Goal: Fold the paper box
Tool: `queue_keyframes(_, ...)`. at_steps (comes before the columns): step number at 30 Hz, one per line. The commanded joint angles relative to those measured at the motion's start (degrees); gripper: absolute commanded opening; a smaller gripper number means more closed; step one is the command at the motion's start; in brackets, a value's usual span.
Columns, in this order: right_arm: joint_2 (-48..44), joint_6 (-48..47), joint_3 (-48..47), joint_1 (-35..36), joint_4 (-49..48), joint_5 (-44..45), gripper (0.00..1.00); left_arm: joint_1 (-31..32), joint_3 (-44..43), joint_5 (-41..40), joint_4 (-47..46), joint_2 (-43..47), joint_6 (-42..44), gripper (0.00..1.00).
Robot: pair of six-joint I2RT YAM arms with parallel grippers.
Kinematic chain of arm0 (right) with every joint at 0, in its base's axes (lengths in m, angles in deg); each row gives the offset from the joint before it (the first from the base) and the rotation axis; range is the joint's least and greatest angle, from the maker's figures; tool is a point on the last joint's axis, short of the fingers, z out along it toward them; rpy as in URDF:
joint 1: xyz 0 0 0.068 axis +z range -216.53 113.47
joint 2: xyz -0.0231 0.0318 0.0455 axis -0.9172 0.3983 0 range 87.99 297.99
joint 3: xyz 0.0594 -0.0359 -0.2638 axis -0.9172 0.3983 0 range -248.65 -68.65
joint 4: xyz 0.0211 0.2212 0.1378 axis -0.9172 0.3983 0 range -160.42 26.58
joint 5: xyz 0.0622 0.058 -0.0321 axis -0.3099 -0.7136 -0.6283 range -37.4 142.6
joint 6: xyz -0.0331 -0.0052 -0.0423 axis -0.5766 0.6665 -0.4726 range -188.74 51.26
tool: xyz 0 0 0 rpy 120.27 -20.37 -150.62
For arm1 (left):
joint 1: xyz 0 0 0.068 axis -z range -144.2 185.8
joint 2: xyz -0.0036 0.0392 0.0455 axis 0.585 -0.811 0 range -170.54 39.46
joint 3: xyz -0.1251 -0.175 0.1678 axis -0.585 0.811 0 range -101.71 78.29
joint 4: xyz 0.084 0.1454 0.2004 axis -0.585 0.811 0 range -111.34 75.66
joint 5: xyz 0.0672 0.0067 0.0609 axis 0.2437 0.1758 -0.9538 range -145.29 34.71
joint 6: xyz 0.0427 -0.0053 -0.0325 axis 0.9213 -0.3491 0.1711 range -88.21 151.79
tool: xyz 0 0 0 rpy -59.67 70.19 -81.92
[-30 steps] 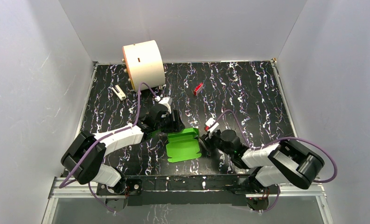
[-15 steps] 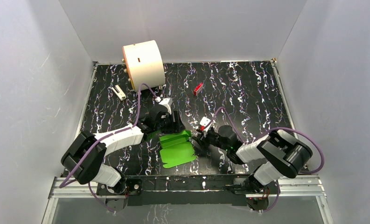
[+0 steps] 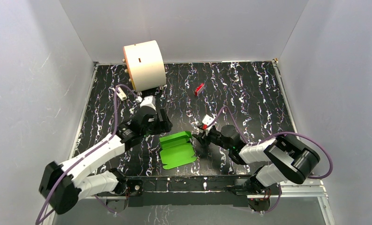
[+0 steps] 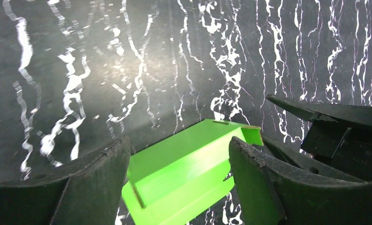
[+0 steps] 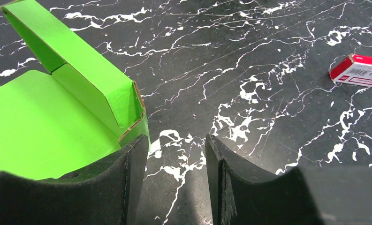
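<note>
The green paper box (image 3: pixel 177 149) lies on the black marbled table as a partly folded sheet, its far strip creased upward. My left gripper (image 3: pixel 159 123) is open and empty, raised just behind and left of the box; in the left wrist view the box (image 4: pixel 188 164) shows between and beyond the two fingers. My right gripper (image 3: pixel 199 139) is open and empty at the box's right edge. In the right wrist view the left finger (image 5: pixel 123 183) stands against the box's raised corner flap (image 5: pixel 123 105), with bare table between the fingers.
A large cream cylinder (image 3: pixel 144 64) stands at the back left. A small red block (image 3: pixel 199 88) lies at the back middle and shows in the right wrist view (image 5: pixel 357 71). A small white object (image 3: pixel 120 93) lies near the left wall. Grey walls enclose the table.
My left arm has pulled back to the left and lifted away from the box. My right gripper has stayed at the box's right edge. The box has shifted slightly left.
</note>
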Motion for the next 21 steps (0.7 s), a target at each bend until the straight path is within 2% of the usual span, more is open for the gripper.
queue_keyframes(1, -1.1, 0.6, 0.2, -0.3, -1.3, 1.4, 0.57, 0.0, 0.8, -6.9, 13.8, 9.3, -4.7, 0.74)
queue_keyframes(8, -0.2, 1.7, 0.2, -0.2, -2.8, 0.1, 0.59, 0.9, 11.8, -4.8, 14.7, 21.2, -10.7, 0.72)
queue_keyframes(13, 0.5, 2.0, 0.3, -0.3, -4.3, 0.2, 0.59, 3.6, 20.3, -6.7, 7.3, 26.7, -11.8, 0.67)
queue_keyframes(21, 0.6, 1.8, 0.7, -0.2, -5.3, 0.8, 0.59, 8.0, 26.1, -12.0, -2.6, 28.9, -9.1, 0.64)
